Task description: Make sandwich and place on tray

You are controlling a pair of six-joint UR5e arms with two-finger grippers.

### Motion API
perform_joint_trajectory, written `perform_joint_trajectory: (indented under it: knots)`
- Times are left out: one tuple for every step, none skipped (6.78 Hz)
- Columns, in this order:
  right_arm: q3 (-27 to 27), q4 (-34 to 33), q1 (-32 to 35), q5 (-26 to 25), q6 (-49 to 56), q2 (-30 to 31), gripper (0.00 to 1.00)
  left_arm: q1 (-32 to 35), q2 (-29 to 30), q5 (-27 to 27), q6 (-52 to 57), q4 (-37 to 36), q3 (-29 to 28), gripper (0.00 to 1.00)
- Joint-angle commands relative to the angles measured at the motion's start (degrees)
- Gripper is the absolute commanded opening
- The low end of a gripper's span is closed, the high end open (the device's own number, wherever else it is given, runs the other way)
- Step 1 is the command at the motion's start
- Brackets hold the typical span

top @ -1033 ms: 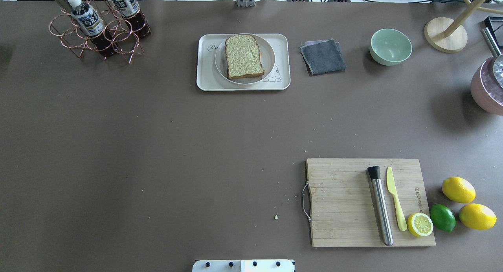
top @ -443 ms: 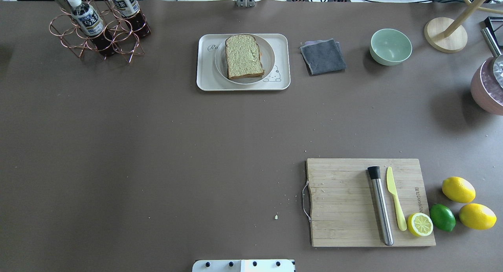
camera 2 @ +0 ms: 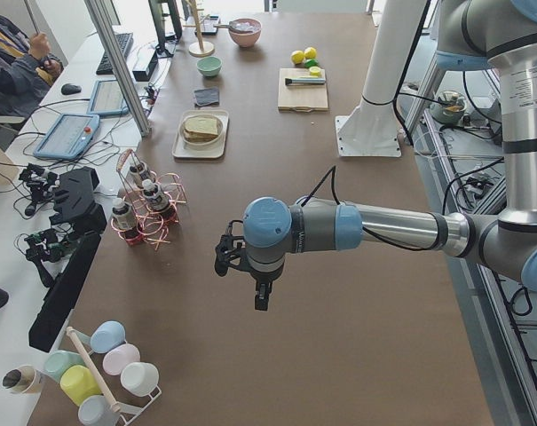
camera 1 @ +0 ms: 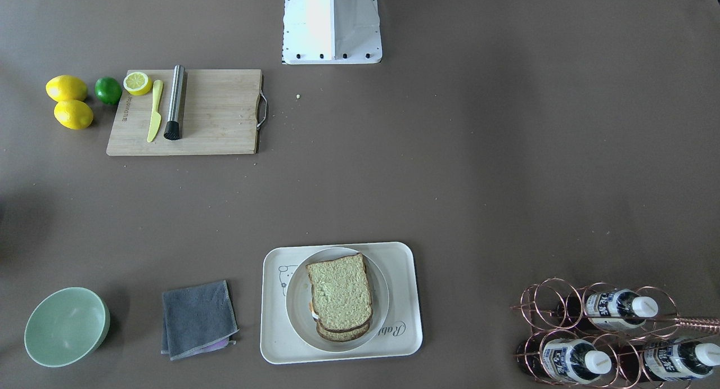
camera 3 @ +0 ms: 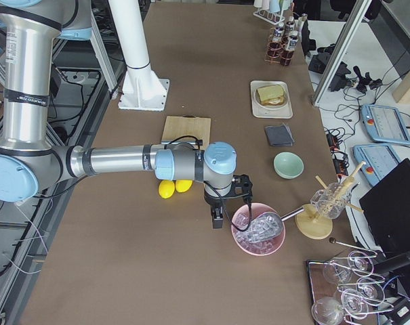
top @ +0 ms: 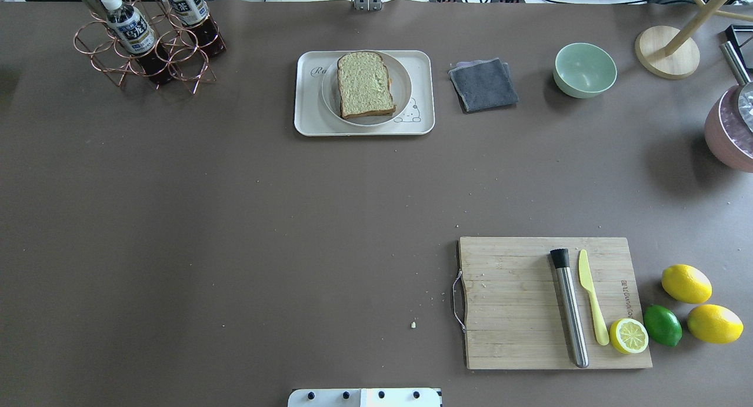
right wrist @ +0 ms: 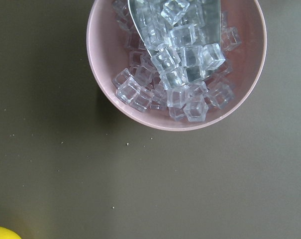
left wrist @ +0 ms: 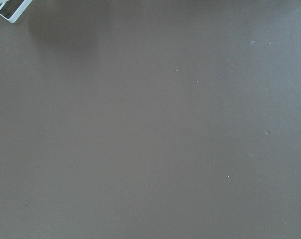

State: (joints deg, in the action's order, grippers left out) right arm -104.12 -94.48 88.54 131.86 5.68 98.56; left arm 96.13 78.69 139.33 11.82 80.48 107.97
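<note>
— Where is the sandwich [top: 365, 84]?

— Stacked on a round white plate [top: 403, 89], and that plate sits inside the tray [top: 306, 110], at twelve o'clock on the table seen from behind the robot. From across the table, a sliver of egg [camera 1: 311, 307] peeks out between the slices.

— What lies around it?

— A folded grey cloth [top: 483, 84] at the tray's three o'clock, with a green bowl [top: 585, 69] beyond. The wooden cutting board [top: 512, 301] is well apart, toward five o'clock.

— And the pincers?

— The left gripper [camera 2: 261, 300] hangs over bare table, far from the tray. The right gripper [camera 3: 217, 221] points down just beside a pink bowl [right wrist: 98, 74] of ice cubes [right wrist: 180, 74]. Neither touches anything I can see. They show only from the table's ends, so I can't tell whether the fingers are apart or together.
</note>
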Motion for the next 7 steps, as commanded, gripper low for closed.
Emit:
perform_joint_trajectory:
  knots:
    - [-0.99,0.0,-0.03,0.23,-0.05,0.92,1.0,-0.06,-0.29,-0.11,0.04,1.79,-0.83,0.97]
    - [-0.91,0.09,-0.03,0.32,-0.05,0.84,1.0,-0.06,-0.21,-0.11,0.04,1.79,-0.92,0.97]
    - [-0.99,0.09,-0.03,0.41,-0.05,0.58,1.0,-0.06,-0.2,-0.11,-0.22,1.79,-0.92,0.97]
    - [-0.99,0.09,-0.03,0.41,-0.14,0.49,1.0,-0.06,-0.2,-0.11,-0.31,1.79,-0.92,0.97]
    - [-1.26,0.09,-0.03,1.11,-0.31,0.49,1.0,0.03,-0.2,-0.02,-0.31,1.79,-0.92,0.97]
    - [-1.26,0.17,-0.03,1.11,-0.32,0.49,1.0,0.03,-0.2,-0.02,-0.22,1.88,-1.7,0.97]
    - [-1.17,0.09,-0.03,1.11,-0.32,0.58,1.0,0.03,-0.2,-0.02,-0.31,1.96,-1.71,0.97]
